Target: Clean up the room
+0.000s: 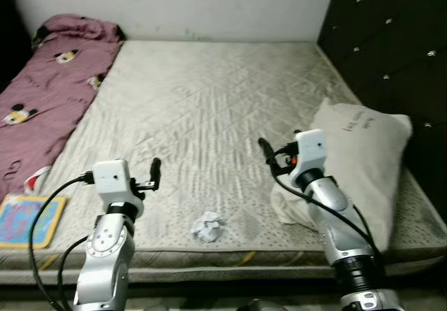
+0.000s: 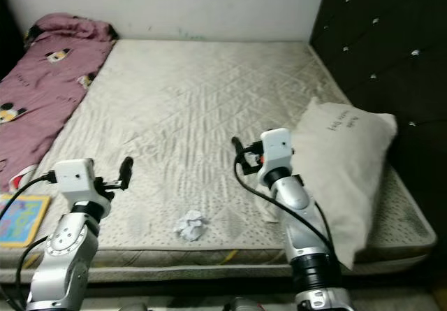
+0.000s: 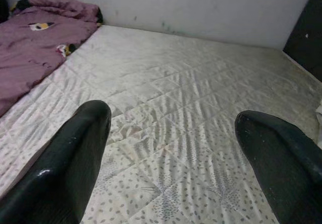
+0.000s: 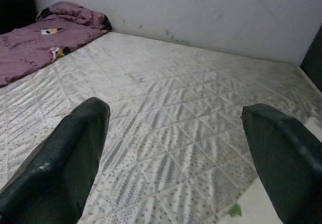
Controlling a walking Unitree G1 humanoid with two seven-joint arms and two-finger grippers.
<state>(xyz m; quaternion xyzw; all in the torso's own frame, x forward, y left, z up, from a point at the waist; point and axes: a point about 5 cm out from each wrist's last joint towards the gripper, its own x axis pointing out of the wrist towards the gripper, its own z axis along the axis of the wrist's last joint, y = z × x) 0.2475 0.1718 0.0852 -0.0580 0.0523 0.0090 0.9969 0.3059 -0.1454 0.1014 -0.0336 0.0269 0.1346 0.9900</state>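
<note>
A crumpled white paper wad [image 1: 208, 226] lies on the bare quilted mattress [image 1: 209, 108] near its front edge, between my two arms. My left gripper [image 1: 154, 172] hovers over the mattress to the left of the wad and slightly behind it. The left wrist view shows this gripper [image 3: 171, 148] open, with only mattress between its fingers. My right gripper [image 1: 266, 148] is raised to the right of the wad and farther back. It is also open [image 4: 173, 148], with nothing held. A cream pillow [image 1: 363, 164] lies just right of the right arm.
A purple cartoon-print blanket [image 1: 49, 94] runs along the mattress's left side. A colourful flat book [image 1: 28, 220] lies at the front left corner. A corner of the pillow sits under my right arm. A dark tufted headboard [image 1: 391, 52] stands at the right.
</note>
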